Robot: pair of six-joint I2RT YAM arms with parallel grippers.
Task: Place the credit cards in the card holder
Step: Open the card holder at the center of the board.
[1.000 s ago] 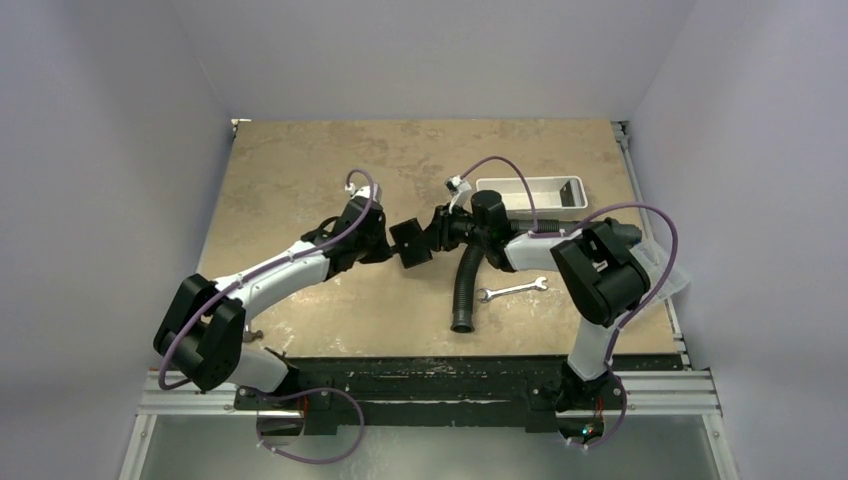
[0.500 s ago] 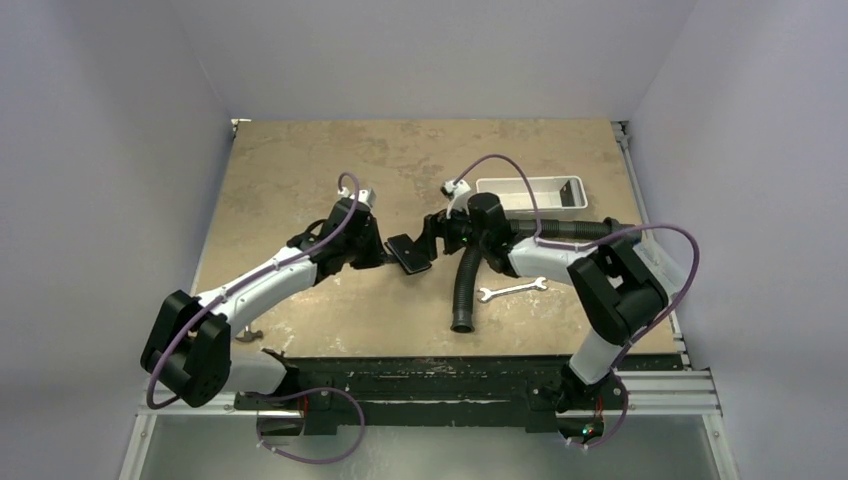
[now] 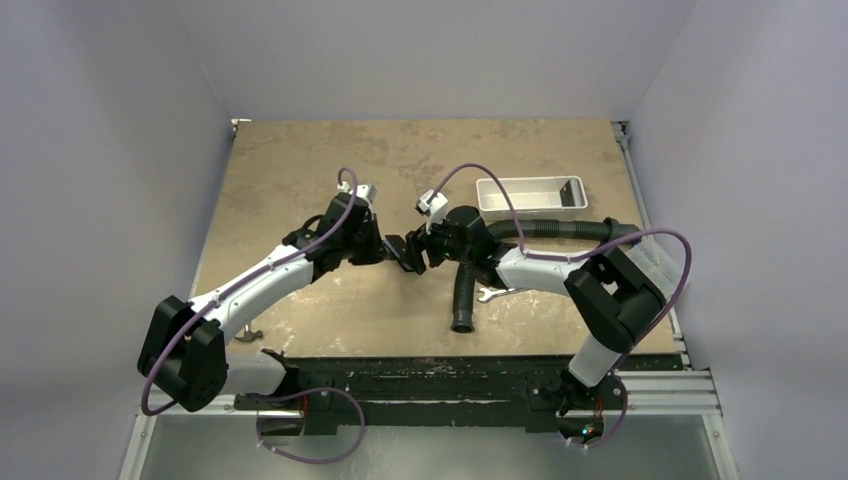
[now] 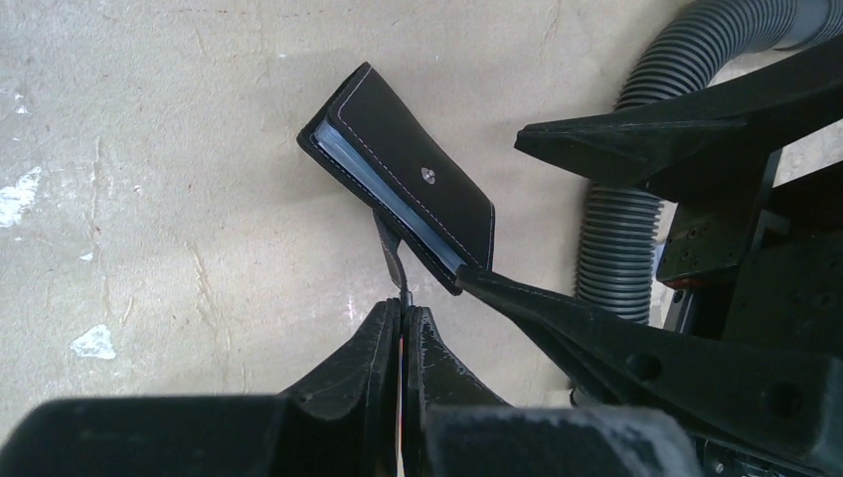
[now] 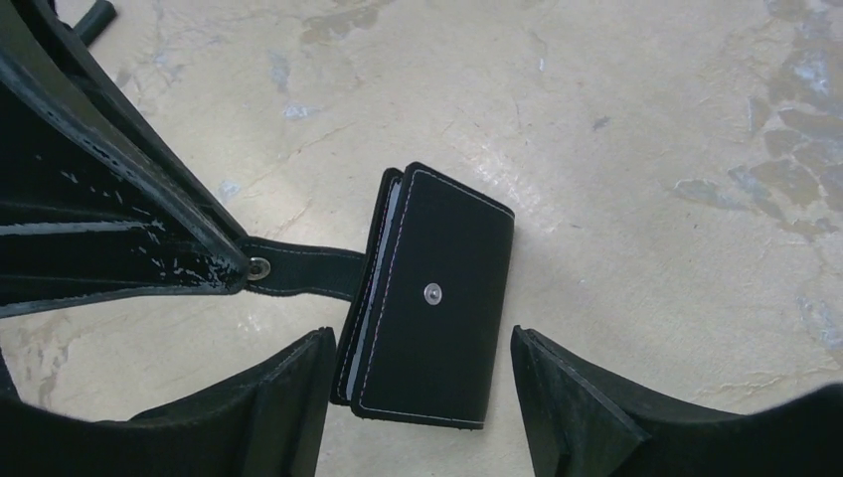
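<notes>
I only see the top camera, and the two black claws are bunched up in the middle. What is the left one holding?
Observer: In its wrist view, the left gripper is shut on the thin strap of the card holder.
Operator: Is the other claw grabbing it too?
Observer: No. The right gripper is open, with one finger on each side of the holder.
Operator: Is the wallet open?
Observer: No, its covers are folded together. Pale edges show between them, but I cannot tell if they are cards.
</notes>
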